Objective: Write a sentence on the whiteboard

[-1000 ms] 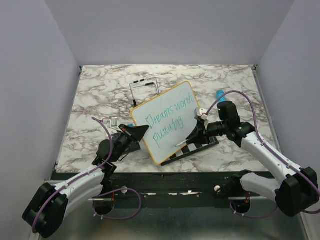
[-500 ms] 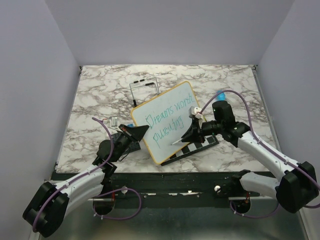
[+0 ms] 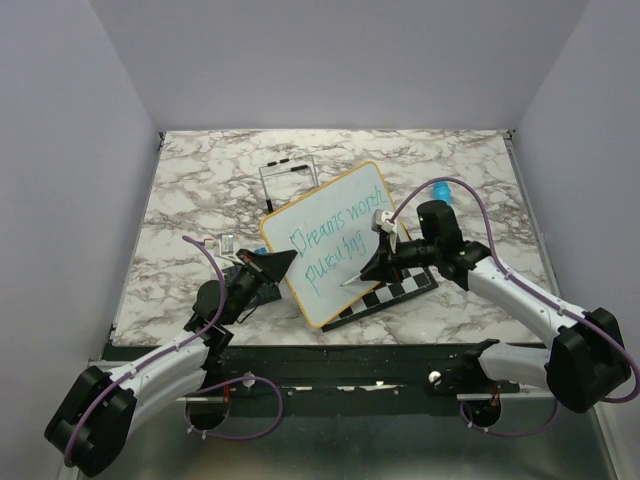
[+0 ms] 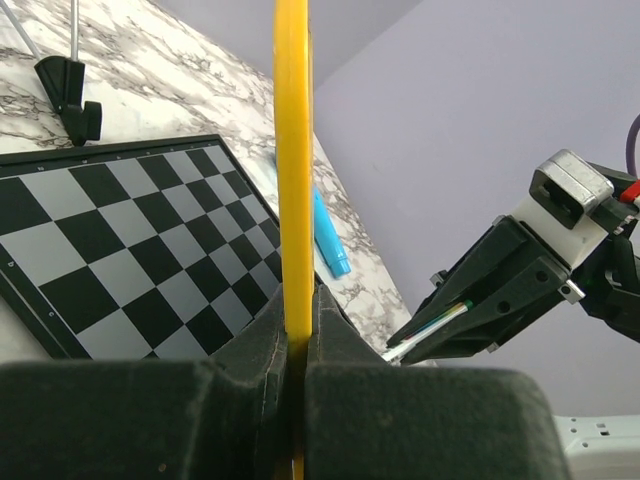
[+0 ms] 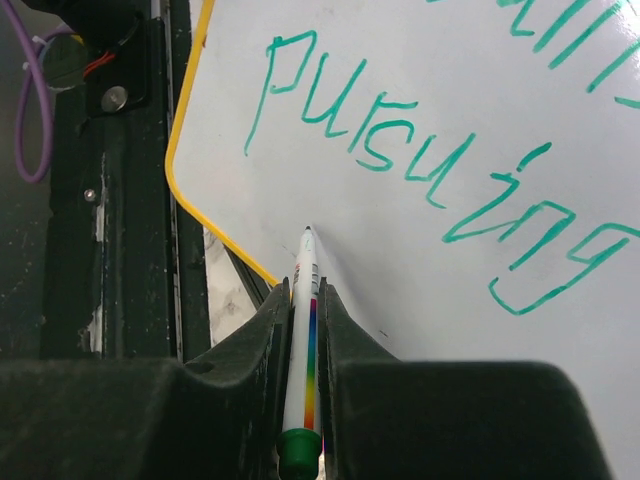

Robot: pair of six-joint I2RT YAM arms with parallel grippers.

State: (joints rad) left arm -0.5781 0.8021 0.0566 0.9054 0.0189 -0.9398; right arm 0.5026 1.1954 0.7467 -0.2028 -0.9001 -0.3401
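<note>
The whiteboard [image 3: 322,292] leans tilted over the chessboard [image 3: 398,293], its left edge pinched by the left pincer [image 3: 285,262]. The right pincer [image 5: 303,300] is pressed together on a marker [image 5: 304,345], whose tip sits at or just off the blank strip under the sentence [image 3: 335,238]. Held by one edge alone, the board could, I judge, swing or slip under a firm stroke and smear the line, and the scant room near its bottom corner may crowd the next word. Plain lilac walls [image 3: 350,60] enclose a marbled desk [image 3: 190,190].
</note>
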